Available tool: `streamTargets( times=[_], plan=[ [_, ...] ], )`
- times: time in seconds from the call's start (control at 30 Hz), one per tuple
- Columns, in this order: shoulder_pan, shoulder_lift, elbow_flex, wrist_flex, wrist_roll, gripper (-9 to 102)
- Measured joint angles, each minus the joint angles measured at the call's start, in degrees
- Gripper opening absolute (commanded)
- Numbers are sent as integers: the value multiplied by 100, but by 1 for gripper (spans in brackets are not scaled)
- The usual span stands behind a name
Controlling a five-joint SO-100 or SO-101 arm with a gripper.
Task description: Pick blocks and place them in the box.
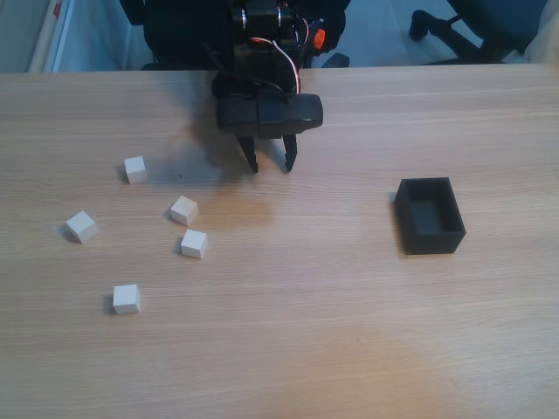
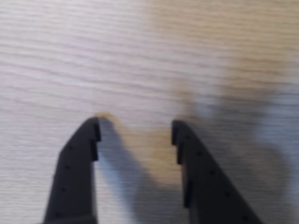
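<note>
Several small white blocks lie on the left half of the wooden table in the fixed view: one [image 1: 134,169] at the back, one [image 1: 80,226] far left, two close together [image 1: 182,210] [image 1: 194,243], and one [image 1: 127,298] nearest the front. The black open-topped box [image 1: 429,215] stands at the right, with nothing showing inside. My black gripper [image 1: 272,164] hangs near the back middle, open, fingertips pointing down at bare wood, to the right of the blocks. The wrist view shows both fingers [image 2: 81,154] spread over bare table, the gripper [image 2: 135,128] holding nothing.
The arm's black body with red and white wires [image 1: 271,61] rises at the table's back edge. A dark chair base [image 1: 472,26] stands beyond the table at the top right.
</note>
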Motion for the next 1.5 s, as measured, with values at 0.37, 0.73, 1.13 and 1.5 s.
streamTargets(
  times=[0.37,0.73,1.13,1.5],
  plan=[
    [0,0,0,0,-26,0],
    [0,0,0,0,-44,0],
    [70,0,0,-35,-369,0],
    [-26,-923,-686,-932,-519,1]
  ],
)
